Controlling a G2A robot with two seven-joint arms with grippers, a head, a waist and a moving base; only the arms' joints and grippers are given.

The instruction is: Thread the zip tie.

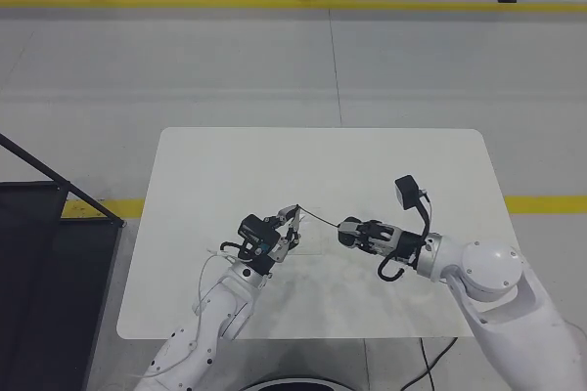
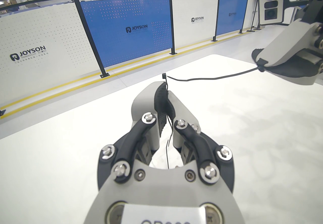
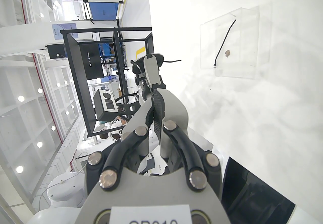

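Observation:
A thin black zip tie (image 1: 318,216) spans the gap between my two grippers above the white table (image 1: 421,176). My left gripper (image 2: 164,89) is shut on it, and the small square head (image 2: 164,75) pokes out just above the fingertips. From right beside the head a strand (image 2: 214,78) runs across to my right gripper (image 2: 261,65), which is shut on its other end. Whether the strand's tip passes through the head I cannot tell. In the top view the left gripper (image 1: 292,217) and right gripper (image 1: 342,231) face each other near the table's middle. The right wrist view has its own gripper (image 3: 154,92) pointing at the left one (image 3: 151,58).
A clear plastic box (image 3: 247,33) lies on the table beyond the grippers, holding another black zip tie (image 3: 224,42) and a small brown scrap (image 3: 227,53). A black framed panel (image 1: 20,254) stands off the table's left side.

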